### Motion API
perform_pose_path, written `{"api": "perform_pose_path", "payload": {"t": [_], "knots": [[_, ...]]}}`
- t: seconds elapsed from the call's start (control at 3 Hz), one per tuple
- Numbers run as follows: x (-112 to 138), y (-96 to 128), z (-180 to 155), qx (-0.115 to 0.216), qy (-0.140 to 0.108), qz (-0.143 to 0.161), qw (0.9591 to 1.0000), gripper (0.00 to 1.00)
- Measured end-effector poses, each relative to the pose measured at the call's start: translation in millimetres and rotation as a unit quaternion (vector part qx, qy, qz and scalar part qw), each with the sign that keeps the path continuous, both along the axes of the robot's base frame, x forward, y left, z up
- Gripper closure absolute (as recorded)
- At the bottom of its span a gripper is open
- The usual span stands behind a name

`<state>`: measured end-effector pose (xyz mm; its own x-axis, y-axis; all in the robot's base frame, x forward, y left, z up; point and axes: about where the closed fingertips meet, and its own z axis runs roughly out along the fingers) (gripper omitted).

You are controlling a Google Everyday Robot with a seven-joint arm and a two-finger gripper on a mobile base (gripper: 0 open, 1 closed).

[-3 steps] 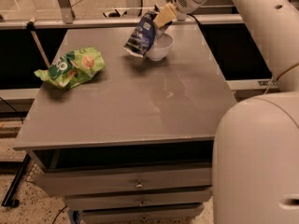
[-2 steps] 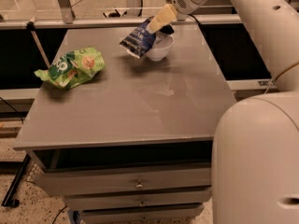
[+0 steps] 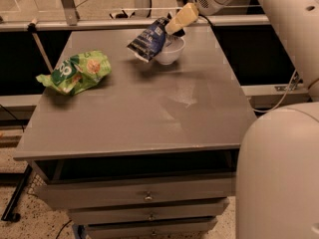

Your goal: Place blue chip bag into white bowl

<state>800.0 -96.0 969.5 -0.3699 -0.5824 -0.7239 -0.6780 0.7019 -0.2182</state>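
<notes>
The gripper (image 3: pixel 174 28) hangs over the back edge of the table, open at the top corner of the blue chip bag (image 3: pixel 148 40). The bag slants down and to the left, over the left rim of the white bowl (image 3: pixel 173 55). The bag looks light, soft and crinkly, with slick foil, so a seam edge is likely the surest hold. Being larger than the bowl, it will probably flop over the rim. A green snack bag (image 3: pixel 75 72) lies well apart at the left of the grey table (image 3: pixel 174 118).

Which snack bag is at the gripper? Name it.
The blue chip bag, at the open gripper over the white bowl; the green bag lies apart.
</notes>
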Motion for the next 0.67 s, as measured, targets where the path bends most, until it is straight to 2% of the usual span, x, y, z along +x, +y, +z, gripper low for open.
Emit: {"api": "perform_pose_path", "payload": {"t": [0.33,0.67], "knots": [[-11,-51,11,0.017,-0.008,-0.064,0.9978,0.0],[-20,-84,17,0.028,-0.013,-0.109,0.9936,0.0]]}}
